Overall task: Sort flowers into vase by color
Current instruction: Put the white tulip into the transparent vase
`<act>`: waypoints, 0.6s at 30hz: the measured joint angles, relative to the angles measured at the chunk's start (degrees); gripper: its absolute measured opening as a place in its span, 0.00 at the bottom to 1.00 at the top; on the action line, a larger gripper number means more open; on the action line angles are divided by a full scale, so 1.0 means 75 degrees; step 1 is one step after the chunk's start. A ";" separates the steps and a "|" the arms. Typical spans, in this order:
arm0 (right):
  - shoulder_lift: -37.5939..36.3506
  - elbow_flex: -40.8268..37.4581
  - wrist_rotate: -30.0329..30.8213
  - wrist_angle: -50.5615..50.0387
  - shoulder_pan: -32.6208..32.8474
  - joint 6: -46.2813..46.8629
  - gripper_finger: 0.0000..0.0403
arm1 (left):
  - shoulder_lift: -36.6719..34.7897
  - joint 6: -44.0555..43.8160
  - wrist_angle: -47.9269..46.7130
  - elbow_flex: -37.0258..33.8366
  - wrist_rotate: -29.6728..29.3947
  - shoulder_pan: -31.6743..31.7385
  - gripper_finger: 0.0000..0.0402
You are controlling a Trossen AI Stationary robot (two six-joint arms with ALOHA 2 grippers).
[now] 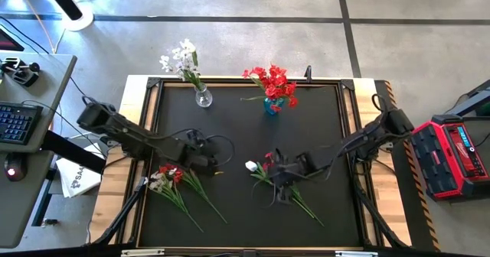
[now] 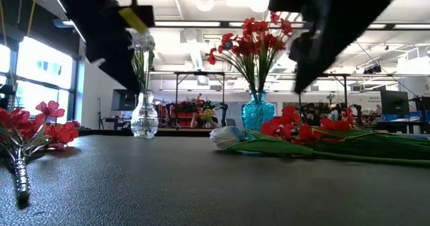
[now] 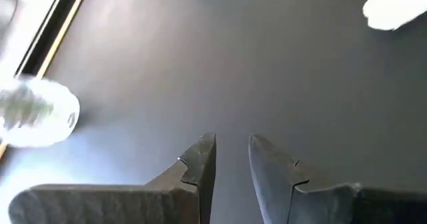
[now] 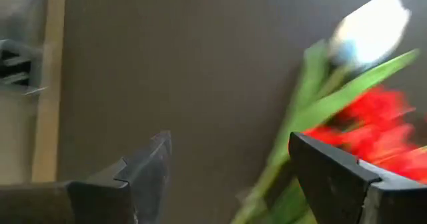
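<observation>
Two loose bunches of flowers lie flat on the black mat. One, of red and white blooms [image 1: 167, 177], lies near the left. The other, a white tulip [image 1: 251, 166] with red blooms [image 4: 373, 114], lies in the middle. A clear vase [image 1: 203, 96] holds white flowers and a blue vase [image 1: 272, 104] holds red ones. My left gripper [image 3: 232, 151] hovers over bare mat just right of the left bunch [image 1: 210, 161], its fingers a narrow gap apart with nothing between them. My right gripper [image 4: 230, 164] stands wide open above the middle bunch [image 1: 282, 173], its fingers on either side of the green stems.
The mat sits in a wooden frame [image 1: 138, 127] with dark rails. A desk with a keyboard [image 1: 15, 123] stands off the table's left and a red case [image 1: 455, 154] off its right. Bare mat lies between the two vases and the loose bunches.
</observation>
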 joint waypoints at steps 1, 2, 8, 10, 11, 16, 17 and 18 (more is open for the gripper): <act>0.0044 0.0035 -0.0383 -0.0033 0.0083 0.0240 0.68 | 0.0002 0.0369 0.0480 -0.0142 0.0009 0.0045 0.19; 0.0082 0.0032 -0.0660 -0.0033 0.0170 0.0464 0.68 | 0.0002 0.0728 0.1007 -0.0300 0.0070 0.0084 0.19; 0.0432 -0.0308 -0.0176 -0.0064 0.0464 0.1902 0.68 | -0.0062 0.2547 0.3892 -0.1349 0.1091 0.0509 0.19; 0.0570 -0.0314 0.0310 -0.0102 0.0464 0.1986 0.68 | -0.0062 0.2776 0.4343 -0.1582 0.1268 0.0644 0.19; 0.0657 -0.0308 0.0550 -0.0026 0.0426 0.1972 0.68 | -0.0062 0.2806 0.4515 -0.1672 0.1333 0.0697 0.19; 0.1170 -0.0311 0.1011 0.0060 0.0183 0.1755 0.67 | -0.0062 0.2639 0.4539 -0.1819 0.1376 0.0772 0.19; 0.1269 -0.0310 0.1016 0.0073 0.0131 0.1686 0.65 | -0.0062 0.2627 0.4526 -0.1819 0.1375 0.0752 0.19; 0.1347 -0.0301 0.1043 0.0081 0.0086 0.1610 0.63 | -0.0062 0.2626 0.4517 -0.1819 0.1375 0.0724 0.19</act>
